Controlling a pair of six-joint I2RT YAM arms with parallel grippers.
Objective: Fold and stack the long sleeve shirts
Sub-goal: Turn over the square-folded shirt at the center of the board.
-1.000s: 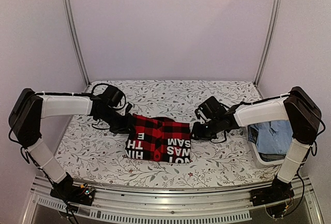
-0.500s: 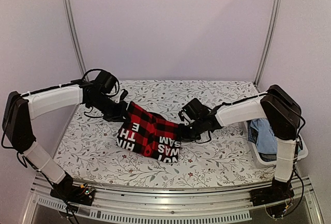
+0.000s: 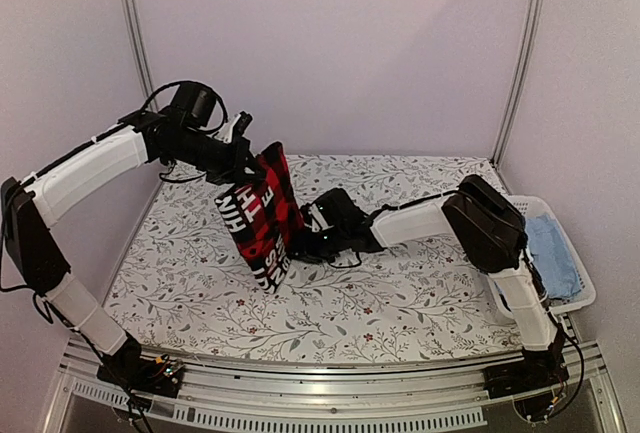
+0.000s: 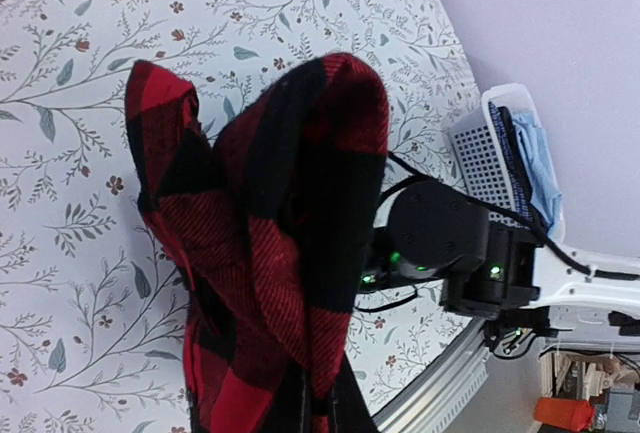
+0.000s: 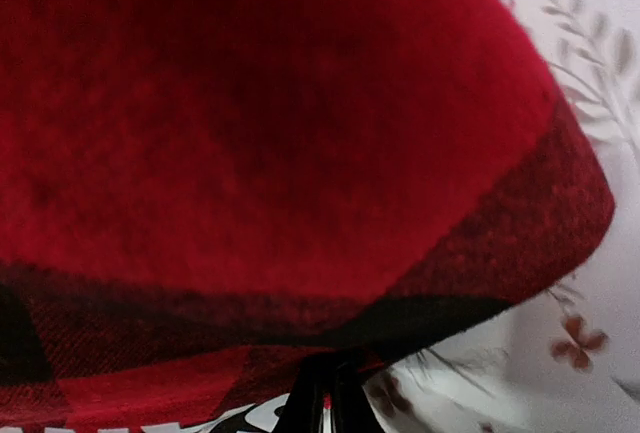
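L gripper (image 3: 243,149) is pinching shirt (image 3: 262,215) by its top edge high over table just left of centre, R gripper (image 3: 306,243) is clamping its low edge mid-table; best moving both together, cloth taut, then laying flat w/o bunching.

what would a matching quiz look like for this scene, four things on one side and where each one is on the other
Things:
1. left gripper
2. right gripper
3. checked shirt
4. blue cloth

Places or states:
A. lying in the white basket at the right edge
B. shut on the shirt's upper end, high above the table
C. held upright between both grippers
D. shut on the shirt's lower part, close to the table

Pairs: 1-B, 2-D, 3-C, 4-A
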